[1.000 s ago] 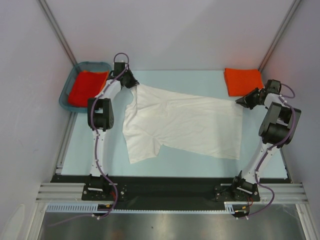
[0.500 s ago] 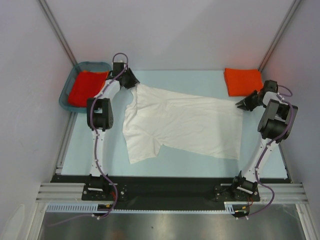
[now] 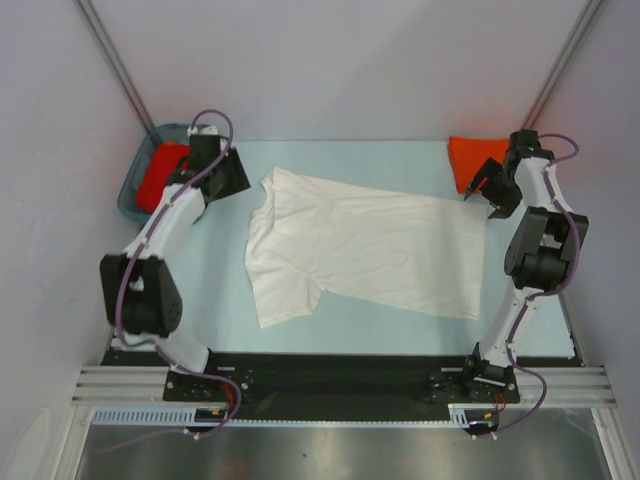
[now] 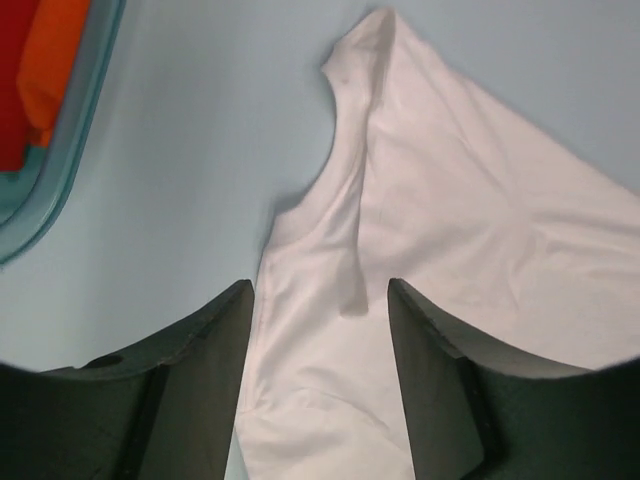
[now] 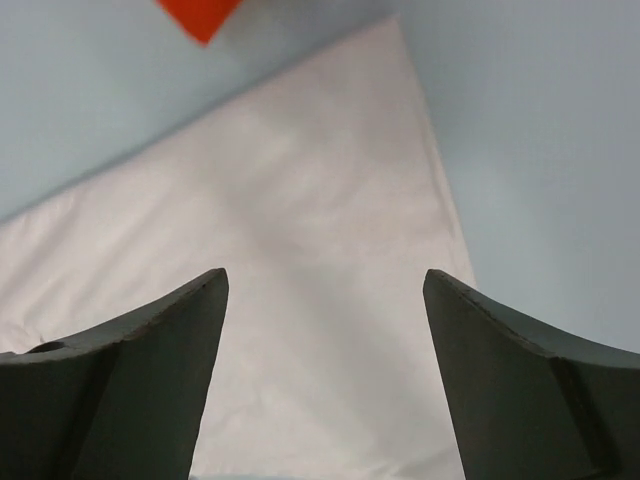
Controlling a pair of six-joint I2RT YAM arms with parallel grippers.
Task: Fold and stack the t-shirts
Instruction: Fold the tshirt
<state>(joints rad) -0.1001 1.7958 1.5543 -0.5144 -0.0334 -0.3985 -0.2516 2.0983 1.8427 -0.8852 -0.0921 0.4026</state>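
On the pale blue bench [image 3: 220,290]: the white t-shirt [image 3: 365,250] is folded in half lengthwise, plain white face up, with the neck toward the left arm, the hem toward the right arm and one short sleeve pointing at the near edge.
Left fingers: the left gripper [image 4: 318,290] is above the neck-and-shoulder end. Its fingers [image 4: 200,340] are apart with nothing clamped, and cloth shows in the gap below.
Right fingers: the right gripper [image 5: 325,275] is over the far hem corner. Its fingers [image 5: 150,360] are wide apart and hold nothing.
Creases: in the left wrist view a raised ridge runs from the collar down the shoulder. The hem end looks smooth.
Far right corner: a folded orange-red t-shirt [image 3: 468,158] lies near the white hem corner but apart from it. The right wrist hides its right part.
Far left: a teal basket [image 3: 128,195] sits on the bench with orange-red cloth [image 3: 157,185] inside. The left arm crosses over its right side.
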